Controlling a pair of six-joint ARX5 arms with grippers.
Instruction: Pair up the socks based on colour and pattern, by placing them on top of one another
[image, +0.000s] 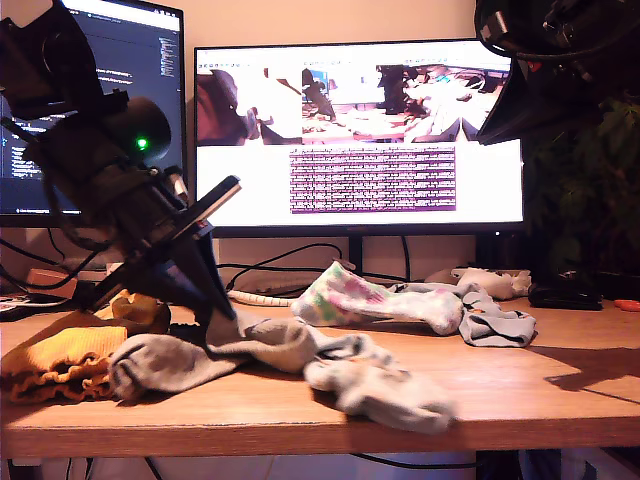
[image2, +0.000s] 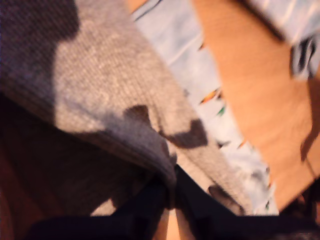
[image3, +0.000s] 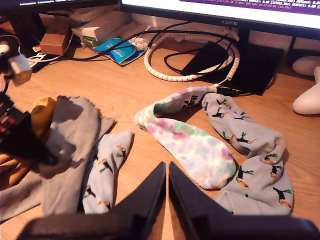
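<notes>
White "HUAWEI" marks the monitor; my first gripper pinches the grey sock; my second gripper jaws closed, empty.

Frilly socks at exterior view's left, printed socks right

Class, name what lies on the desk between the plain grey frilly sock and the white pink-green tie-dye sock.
A pale grey-blue printed sock lies between the grey frilly sock and tie-dye sock, clearest in the second wrist view.
</notes>
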